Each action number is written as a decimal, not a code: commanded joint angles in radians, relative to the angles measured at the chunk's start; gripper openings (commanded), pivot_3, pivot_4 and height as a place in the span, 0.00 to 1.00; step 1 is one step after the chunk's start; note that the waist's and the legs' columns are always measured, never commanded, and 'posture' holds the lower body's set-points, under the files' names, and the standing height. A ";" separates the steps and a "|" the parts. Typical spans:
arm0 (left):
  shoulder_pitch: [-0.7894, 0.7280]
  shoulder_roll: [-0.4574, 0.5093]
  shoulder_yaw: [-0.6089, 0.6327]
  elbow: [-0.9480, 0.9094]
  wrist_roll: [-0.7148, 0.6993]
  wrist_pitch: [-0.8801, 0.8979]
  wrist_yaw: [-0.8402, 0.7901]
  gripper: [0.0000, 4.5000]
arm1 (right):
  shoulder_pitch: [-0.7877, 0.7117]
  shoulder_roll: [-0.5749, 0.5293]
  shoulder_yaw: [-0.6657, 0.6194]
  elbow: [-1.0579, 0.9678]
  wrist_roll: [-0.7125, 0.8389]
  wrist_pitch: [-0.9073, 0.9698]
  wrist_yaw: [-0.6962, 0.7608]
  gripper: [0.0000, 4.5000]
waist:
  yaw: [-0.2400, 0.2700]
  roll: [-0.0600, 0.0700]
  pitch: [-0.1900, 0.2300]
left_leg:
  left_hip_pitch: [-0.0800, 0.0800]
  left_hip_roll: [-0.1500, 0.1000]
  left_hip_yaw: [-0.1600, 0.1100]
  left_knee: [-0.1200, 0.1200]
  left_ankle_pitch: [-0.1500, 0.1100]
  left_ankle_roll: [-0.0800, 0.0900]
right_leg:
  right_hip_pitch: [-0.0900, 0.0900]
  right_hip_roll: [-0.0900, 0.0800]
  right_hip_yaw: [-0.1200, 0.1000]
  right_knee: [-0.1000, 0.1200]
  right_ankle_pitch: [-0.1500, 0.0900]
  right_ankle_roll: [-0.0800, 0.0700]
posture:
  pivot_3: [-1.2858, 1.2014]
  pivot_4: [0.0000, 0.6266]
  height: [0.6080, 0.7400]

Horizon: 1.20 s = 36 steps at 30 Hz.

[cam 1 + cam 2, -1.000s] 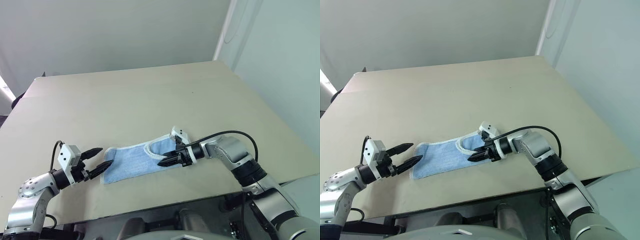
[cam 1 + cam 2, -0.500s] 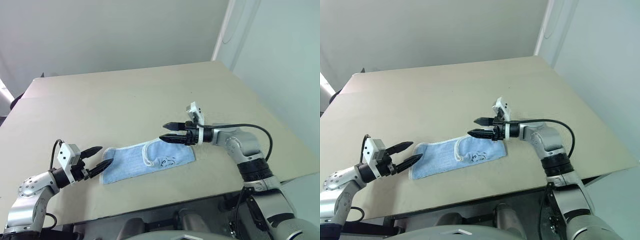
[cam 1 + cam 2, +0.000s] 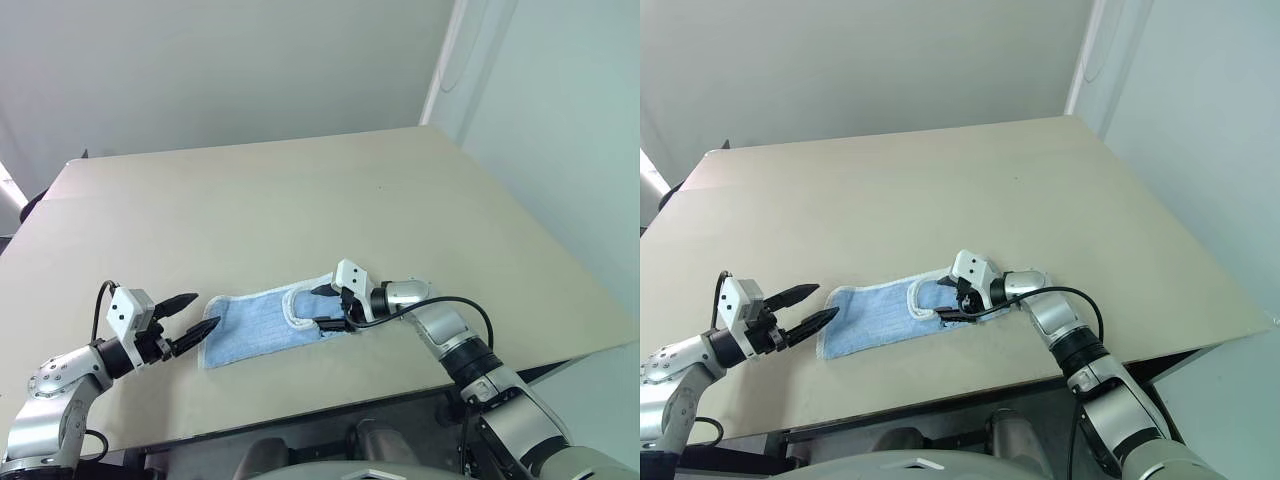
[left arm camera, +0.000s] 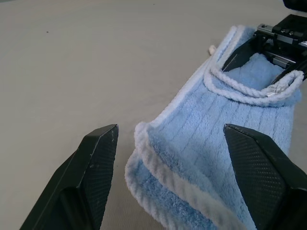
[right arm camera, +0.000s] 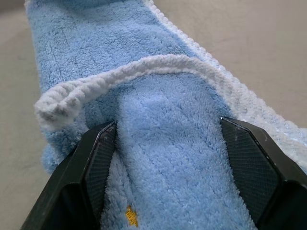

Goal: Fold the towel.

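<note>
Since half a second ago, my right gripper (image 3: 329, 308) has dropped from above the towel (image 3: 262, 324) onto its right end, fingers spread wide around the loose flap, not squeezing yet. My left gripper (image 3: 192, 318) stayed put, fingers apart, just beside the towel's left end. On the table (image 3: 300, 200), low in the middle, the towel lies part-folded, so I think I'm ready to grab and fold again.

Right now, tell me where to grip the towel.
Grip the towel at its near end's stacked white-edged corner, coming in level from the left hand's side. Its open fingers already frame that raised, layered edge.
</note>
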 commanded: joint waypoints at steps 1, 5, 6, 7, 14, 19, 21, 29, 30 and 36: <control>0.005 0.037 0.032 -0.048 -0.026 0.100 0.040 0.82 | -0.002 -0.003 -0.014 0.015 -0.002 0.022 0.019 0.79 | 0.000 0.000 0.000 | 0.002 0.000 0.000 0.000 0.000 0.000 | 0.002 0.000 0.000 0.000 0.000 0.000 | 0.52 0.00 1.00; 0.018 0.089 0.014 -0.075 -0.051 0.276 0.059 0.82 | -0.018 0.011 -0.085 -0.035 0.099 0.133 0.063 1.00 | 0.001 0.000 0.000 | 0.003 0.000 0.000 0.000 0.000 0.000 | 0.002 0.001 0.000 0.002 -0.001 0.000 | 0.52 0.00 1.00; 0.016 0.092 0.016 -0.079 -0.073 0.319 0.061 0.82 | -0.021 0.015 -0.100 -0.053 0.119 0.159 0.064 1.00 | 0.001 0.001 0.001 | 0.003 0.000 0.000 0.000 0.000 0.000 | 0.002 0.001 0.000 0.002 -0.001 -0.001 | 0.52 0.00 1.00; 0.007 0.092 0.016 -0.082 -0.092 0.371 0.076 0.82 | -0.026 0.021 -0.115 -0.067 0.130 0.175 0.049 1.00 | 0.001 0.001 0.001 | 0.003 0.000 0.000 0.000 0.000 0.000 | 0.002 0.001 0.000 0.003 -0.001 -0.001 | 0.52 0.00 1.00; -0.071 0.078 -0.064 -0.067 -0.137 0.657 0.160 0.82 | -0.057 0.063 -0.164 -0.076 0.118 0.218 -0.061 1.00 | 0.002 0.002 0.001 | 0.003 0.000 -0.001 0.000 0.000 0.000 | 0.000 0.000 0.000 0.006 -0.002 -0.002 | 0.52 0.00 1.00; -0.134 0.047 -0.098 -0.050 -0.172 0.800 0.185 0.82 | -0.058 0.064 -0.164 -0.102 0.116 0.248 -0.085 1.00 | 0.009 0.009 0.000 | 0.004 -0.002 -0.003 0.000 0.001 -0.001 | 0.002 0.000 0.000 0.006 -0.003 -0.003 | 0.52 0.00 1.00; -0.146 0.048 -0.125 -0.036 -0.149 0.811 0.186 0.82 | -0.059 0.065 -0.172 -0.114 0.123 0.264 -0.097 1.00 | 0.010 0.011 -0.001 | 0.005 -0.003 -0.003 0.000 0.001 -0.002 | 0.003 -0.001 0.000 0.006 -0.003 -0.002 | 0.52 0.00 1.00; -0.177 0.033 -0.195 -0.030 -0.133 0.827 0.150 0.68 | -0.060 0.068 -0.182 -0.134 0.123 0.297 -0.137 1.00 | 0.011 0.020 -0.004 | 0.005 -0.006 -0.004 0.000 0.002 -0.003 | 0.006 -0.003 0.000 0.006 -0.005 -0.001 | 0.52 0.00 1.00; -0.176 0.033 -0.194 -0.036 -0.137 0.828 0.142 0.62 | -0.061 0.071 -0.184 -0.129 0.121 0.294 -0.144 1.00 | 0.010 0.020 -0.004 | 0.005 -0.006 -0.004 0.000 0.002 -0.003 | 0.006 -0.003 0.000 0.006 -0.005 0.000 | 0.52 0.00 1.00; -0.157 0.044 -0.145 -0.055 -0.164 0.818 0.109 0.15 | -0.058 0.074 -0.190 -0.112 0.116 0.291 -0.174 1.00 | 0.004 0.019 -0.004 | 0.002 -0.007 -0.004 -0.001 0.002 -0.004 | 0.002 -0.005 0.001 0.005 -0.006 0.003 | 0.52 0.00 1.00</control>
